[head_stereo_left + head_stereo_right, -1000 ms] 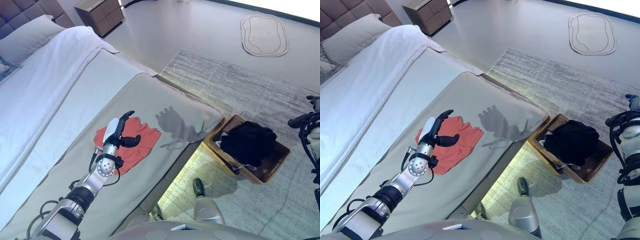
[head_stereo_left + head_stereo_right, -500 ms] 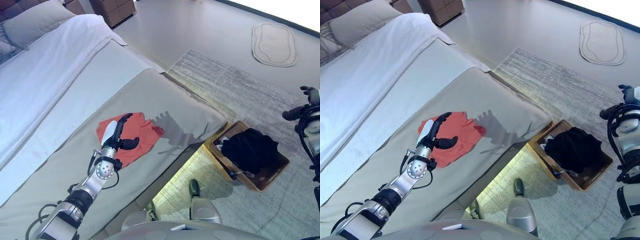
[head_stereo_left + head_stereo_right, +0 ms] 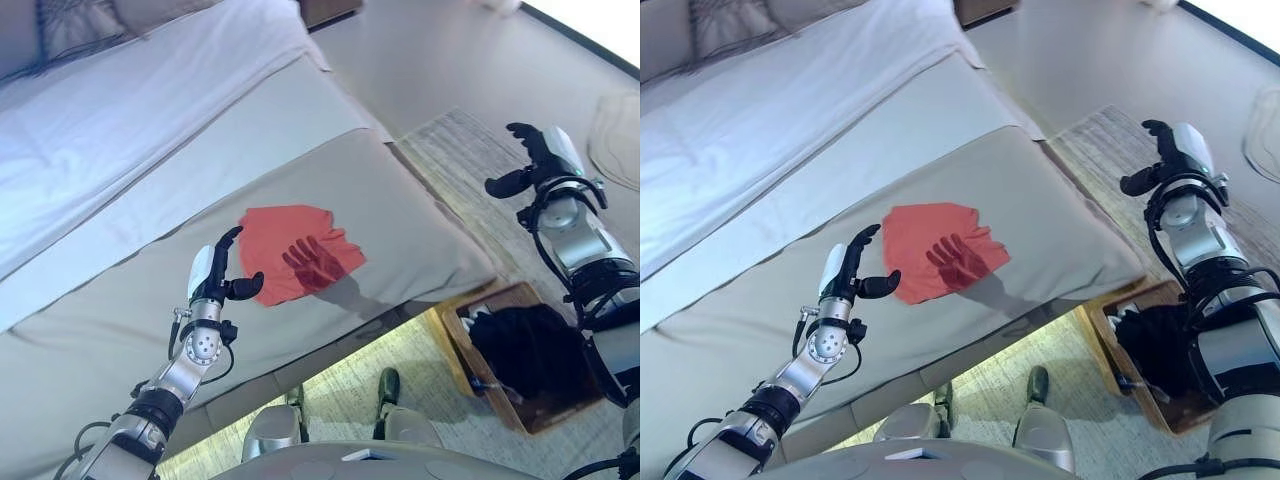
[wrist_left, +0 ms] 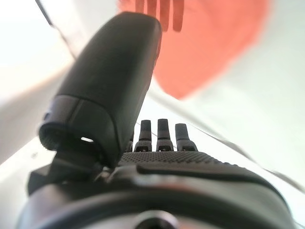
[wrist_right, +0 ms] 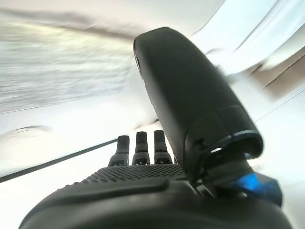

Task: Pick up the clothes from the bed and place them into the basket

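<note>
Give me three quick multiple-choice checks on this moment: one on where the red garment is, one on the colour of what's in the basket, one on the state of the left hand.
1. Where is the red garment?
A. in the basket
B. flat on the bed
C. on the rug

2. What colour are the clothes already in the basket?
A. black
B. white
C. red

3. What is the left hand doing?
A. clutching the garment
B. closed in a fist
C. open, holding nothing

Answers:
1. B: it lies spread on the bed, beyond the left hand.
2. A: a dark heap fills the basket on the floor.
3. C: its fingers are straight, short of the garment's edge.
</note>
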